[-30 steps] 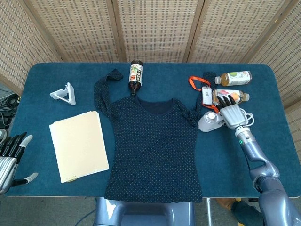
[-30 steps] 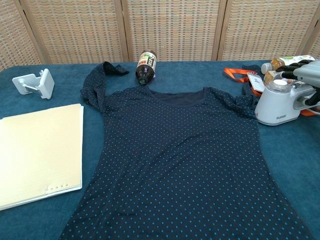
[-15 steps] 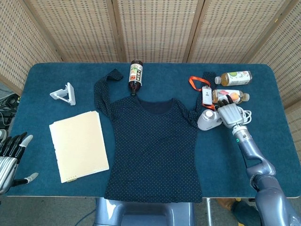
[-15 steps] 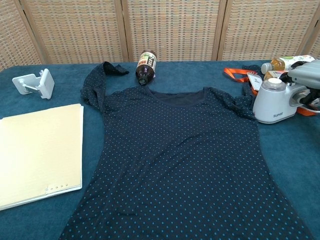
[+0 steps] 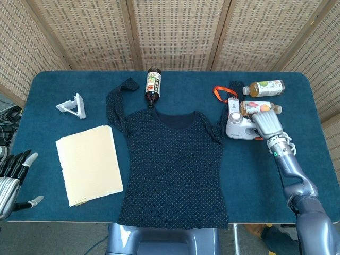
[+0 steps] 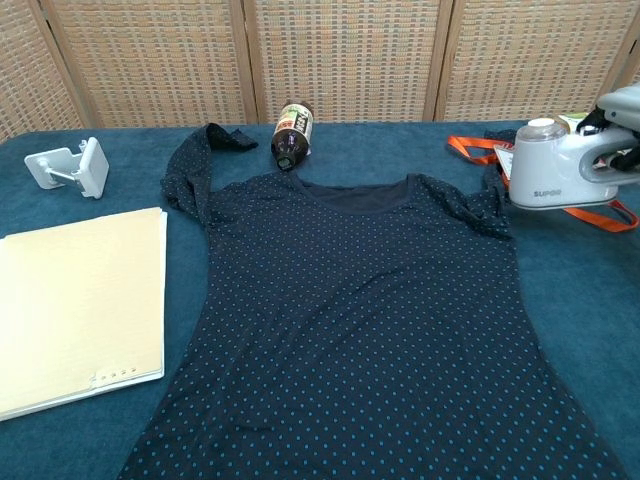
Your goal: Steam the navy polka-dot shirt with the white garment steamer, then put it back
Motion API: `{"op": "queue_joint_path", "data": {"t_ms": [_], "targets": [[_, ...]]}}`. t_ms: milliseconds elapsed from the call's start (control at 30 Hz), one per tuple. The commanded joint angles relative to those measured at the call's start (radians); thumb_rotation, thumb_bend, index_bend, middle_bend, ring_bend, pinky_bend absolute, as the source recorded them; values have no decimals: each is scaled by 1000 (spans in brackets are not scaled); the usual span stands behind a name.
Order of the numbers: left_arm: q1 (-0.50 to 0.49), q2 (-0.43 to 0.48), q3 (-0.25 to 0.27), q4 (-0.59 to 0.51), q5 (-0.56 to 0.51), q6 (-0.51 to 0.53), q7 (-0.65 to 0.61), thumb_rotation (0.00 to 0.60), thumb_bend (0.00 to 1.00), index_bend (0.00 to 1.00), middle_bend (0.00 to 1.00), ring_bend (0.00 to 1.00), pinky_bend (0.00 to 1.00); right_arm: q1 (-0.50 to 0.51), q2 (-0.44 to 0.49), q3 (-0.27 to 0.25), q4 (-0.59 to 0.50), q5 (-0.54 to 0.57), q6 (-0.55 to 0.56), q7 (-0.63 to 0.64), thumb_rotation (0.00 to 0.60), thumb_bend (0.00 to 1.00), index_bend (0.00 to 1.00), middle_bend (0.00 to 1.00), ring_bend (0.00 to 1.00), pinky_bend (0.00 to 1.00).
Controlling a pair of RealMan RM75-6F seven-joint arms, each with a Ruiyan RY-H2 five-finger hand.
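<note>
The navy polka-dot shirt lies flat in the middle of the blue table, neckline toward the far side. My right hand grips the handle of the white garment steamer. It holds the steamer off the table, just right of the shirt's sleeve, with the nozzle end toward the shirt. My left hand hangs off the table's near left corner, fingers apart and holding nothing. The chest view does not show it.
A brown bottle lies above the neckline. Two drink bottles and an orange lanyard with a badge lie behind the steamer. A cream folder and a white stand sit at left.
My right hand closed on the steamer's handle and raised it off the table, shifting it slightly toward the far side. The left hand and the shirt stayed put.
</note>
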Motion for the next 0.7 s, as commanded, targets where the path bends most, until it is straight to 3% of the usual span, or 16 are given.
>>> {"op": "queue_joint_path", "data": {"t_ms": [33, 300, 467, 700], "targets": [[0, 3, 2, 1, 6, 2, -8, 600, 0, 0, 0, 0, 0, 3, 49, 18, -58, 5, 66, 17, 600, 827, 853, 729, 783, 1000], [-4, 9, 9, 2, 19, -4, -24, 600, 0, 0, 0, 0, 0, 37, 171, 67, -300, 5, 193, -59, 600, 827, 863, 734, 793, 1000], [-5, 12, 10, 7, 21, -4, -41, 600, 0, 0, 0, 0, 0, 68, 232, 108, -532, 27, 187, -187, 600, 827, 864, 734, 802, 1000], [-9, 16, 8, 10, 14, -9, -55, 600, 0, 0, 0, 0, 0, 131, 211, 106, -683, -15, 163, -350, 600, 827, 867, 736, 803, 1000]]}}
